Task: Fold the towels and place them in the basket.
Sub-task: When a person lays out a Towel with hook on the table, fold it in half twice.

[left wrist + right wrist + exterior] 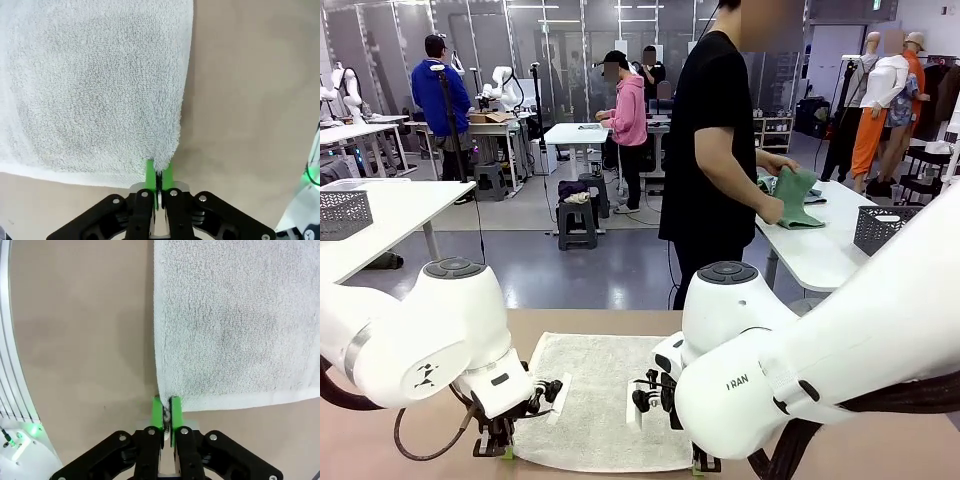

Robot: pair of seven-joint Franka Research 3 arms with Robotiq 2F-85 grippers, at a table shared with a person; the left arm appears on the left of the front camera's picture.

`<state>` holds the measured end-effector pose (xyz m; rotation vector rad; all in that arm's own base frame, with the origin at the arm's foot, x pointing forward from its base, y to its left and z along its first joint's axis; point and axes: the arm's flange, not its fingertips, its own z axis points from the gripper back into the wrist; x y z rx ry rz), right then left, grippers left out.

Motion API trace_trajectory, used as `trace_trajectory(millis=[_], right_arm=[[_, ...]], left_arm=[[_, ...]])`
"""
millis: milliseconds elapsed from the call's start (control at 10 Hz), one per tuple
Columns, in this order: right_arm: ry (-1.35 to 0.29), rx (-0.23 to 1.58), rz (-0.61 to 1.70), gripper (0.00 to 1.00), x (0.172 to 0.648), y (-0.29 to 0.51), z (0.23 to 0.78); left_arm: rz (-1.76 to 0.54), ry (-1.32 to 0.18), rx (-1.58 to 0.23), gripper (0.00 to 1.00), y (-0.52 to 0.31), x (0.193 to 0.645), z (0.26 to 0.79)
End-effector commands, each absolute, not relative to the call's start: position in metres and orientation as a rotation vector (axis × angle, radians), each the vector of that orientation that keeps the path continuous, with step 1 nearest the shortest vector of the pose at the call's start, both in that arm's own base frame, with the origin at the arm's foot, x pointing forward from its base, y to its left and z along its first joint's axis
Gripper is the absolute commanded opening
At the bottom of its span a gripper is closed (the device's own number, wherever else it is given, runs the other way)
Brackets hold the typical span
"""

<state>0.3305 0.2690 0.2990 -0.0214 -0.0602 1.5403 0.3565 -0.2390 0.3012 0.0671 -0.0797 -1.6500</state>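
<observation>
I am seeing the left arm's fingers (150, 176) clamping shut on the near-left corner of the off-white rectangular terry towel (90, 85), which is lying flat on the tan worktop (250, 100) between the two arms. The right arm's fingers (156, 415) are pinching the towel's near-right corner in the same closed way. Both bites are looking shallow to me, so a corner could be slipping free on the lift, and uneven raising could be skewing the fold. The printed letters "FRAN" (737, 381) are showing on the right arm's white casing.
</observation>
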Motion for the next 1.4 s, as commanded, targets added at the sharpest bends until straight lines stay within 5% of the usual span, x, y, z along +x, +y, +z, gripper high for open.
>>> trace_trajectory(millis=[0, 300, 400, 1300], right_arm=[[-0.042, -0.068, 1.539, 0.00, 0.308, 0.254, 0.302], [-0.066, -0.103, 1.530, 0.00, 0.314, 0.258, 0.310], [-0.055, -0.045, 1.562, 0.00, 0.328, 0.269, 0.307], [-0.080, -0.054, 1.621, 0.08, 0.367, 0.278, 0.340]], left_arm=[[-1.659, -0.071, 0.099, 0.00, -0.209, 0.307, 0.294], [-1.624, -0.085, 0.099, 0.00, -0.209, 0.303, 0.298], [-1.659, -0.080, 0.072, 0.00, -0.241, 0.355, 0.302], [-1.707, -0.105, 0.083, 0.05, -0.245, 0.377, 0.349]])
